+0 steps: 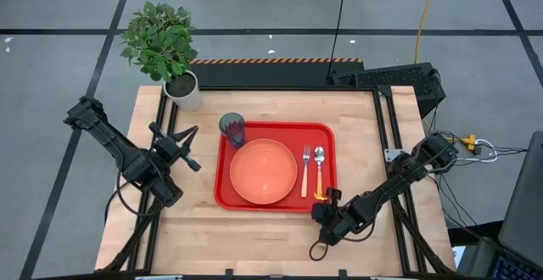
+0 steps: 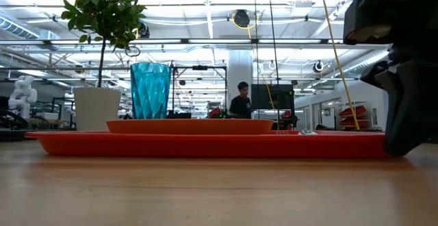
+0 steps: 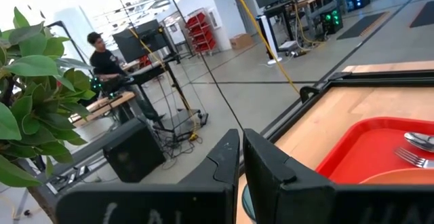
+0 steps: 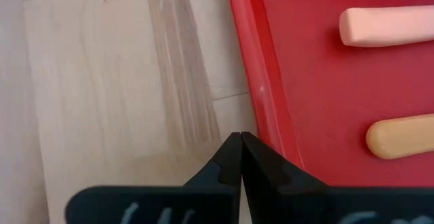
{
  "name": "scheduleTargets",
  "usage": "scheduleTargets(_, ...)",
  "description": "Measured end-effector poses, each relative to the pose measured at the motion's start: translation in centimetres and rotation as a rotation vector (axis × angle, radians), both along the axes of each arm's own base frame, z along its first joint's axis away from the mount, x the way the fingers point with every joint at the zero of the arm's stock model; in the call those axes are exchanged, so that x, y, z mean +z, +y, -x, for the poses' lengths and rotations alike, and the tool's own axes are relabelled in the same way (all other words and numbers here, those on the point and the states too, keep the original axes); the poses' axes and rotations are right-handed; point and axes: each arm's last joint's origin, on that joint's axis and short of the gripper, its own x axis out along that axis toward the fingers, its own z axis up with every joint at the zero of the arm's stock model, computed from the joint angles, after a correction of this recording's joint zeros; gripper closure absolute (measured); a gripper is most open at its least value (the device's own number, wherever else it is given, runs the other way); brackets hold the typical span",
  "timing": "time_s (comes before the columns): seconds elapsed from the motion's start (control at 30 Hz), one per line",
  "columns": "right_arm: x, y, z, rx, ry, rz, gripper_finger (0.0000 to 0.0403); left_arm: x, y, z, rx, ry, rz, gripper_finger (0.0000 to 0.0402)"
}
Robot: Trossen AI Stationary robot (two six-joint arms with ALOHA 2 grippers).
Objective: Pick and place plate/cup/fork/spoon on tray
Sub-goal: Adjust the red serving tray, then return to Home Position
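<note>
Bench (image 1: 263,229): tray (image 1: 229,197) carries plate (image 1: 263,171), cup (image 1: 232,129), fork (image 1: 305,171), spoon (image 1: 319,170) | right pincer (image 1: 327,197) pressed together, empty, nearest the tray's edge below the spoon | left pincer (image 1: 188,148) nearly closed, empty, beside the tray's cup end.

Bright, even light comes from ceiling strip lamps, which glare white across the hall in the low view. Shadows are soft: the dark right gripper (image 1: 326,197) casts only a faint one on the pale wooden table (image 1: 254,238) just beside it. The large rectangular bright red plastic tray (image 4: 271,108) beyond its fingertips shows a thin sheen along the rim (sharp enough), while the fingers themselves blur slightly.
</note>
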Motion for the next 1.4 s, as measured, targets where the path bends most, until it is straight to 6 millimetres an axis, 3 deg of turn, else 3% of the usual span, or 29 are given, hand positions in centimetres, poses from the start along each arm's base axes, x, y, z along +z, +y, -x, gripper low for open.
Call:
scheduleTargets(0.83, 0.1, 0.0, 0.4, -0.014, 0.034, -0.022, 0.0403, -0.1, -0.1, -0.1, 0.000, 0.009, 0.013, 0.0376)
scheduleTargets(0.93, 1.9, 0.7, 0.0, 0.002, -0.032, -0.067, 0.0403, -0.1, -0.4, -0.1, -0.016, 0.026, 0.000, 0.0376)
scheduleTargets(1.1, 7.3, 0.7, -0.1, 0.074, -0.191, -0.033, 0.0403, 0.1, -0.5, 0.7, -0.056, 0.072, 0.022, 0.0376)
scheduleTargets(1.27, 11.7, -1.5, 2.1, 0.111, -0.283, 0.064, 0.0403, 1.0, 0.2, 2.3, -0.122, 0.107, 0.130, 0.0376)
scheduleTargets(1.4, 13.1, -3.9, 4.6, 0.123, -0.379, 0.209, 0.0403, 2.0, 0.6, 3.7, -0.212, 0.093, 0.144, 0.0376)
